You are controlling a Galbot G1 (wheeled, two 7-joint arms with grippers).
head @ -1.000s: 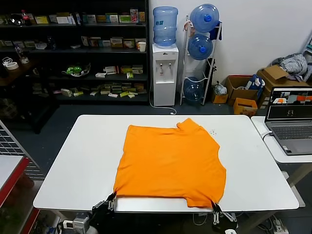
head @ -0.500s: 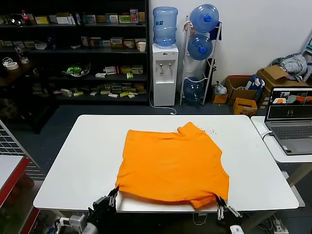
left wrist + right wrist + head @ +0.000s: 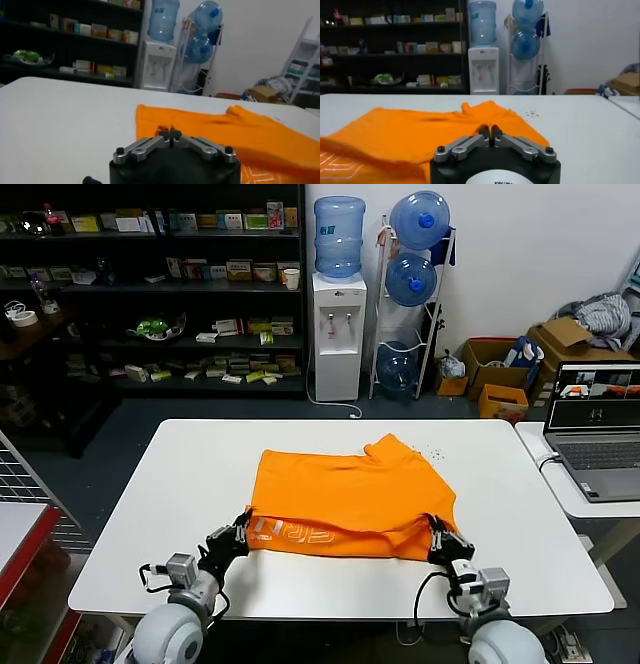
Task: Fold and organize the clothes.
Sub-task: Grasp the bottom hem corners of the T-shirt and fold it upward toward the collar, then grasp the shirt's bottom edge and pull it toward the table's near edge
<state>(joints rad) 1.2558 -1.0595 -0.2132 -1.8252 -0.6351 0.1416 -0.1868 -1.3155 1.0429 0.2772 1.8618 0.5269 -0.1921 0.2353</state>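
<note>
The orange T-shirt (image 3: 345,494) lies on the white table (image 3: 160,504), its near hem lifted and turned back so white lettering (image 3: 300,532) shows along the folded edge. My left gripper (image 3: 243,527) is shut on the shirt's near left corner. My right gripper (image 3: 437,532) is shut on the near right corner. In the left wrist view the left gripper (image 3: 170,134) pinches orange fabric (image 3: 210,125). In the right wrist view the right gripper (image 3: 490,134) pinches the shirt (image 3: 420,131), with lettering on the turned-up edge (image 3: 335,162).
A laptop (image 3: 596,429) sits on a side table at the right. Shelves (image 3: 150,294), a water dispenser (image 3: 338,314) and cardboard boxes (image 3: 500,369) stand beyond the table. A grey bundle (image 3: 603,314) lies on boxes far right.
Both grippers have lifted the shirt's near hem and carried it up and away from me over the shirt, turning the lettered underside into view.
</note>
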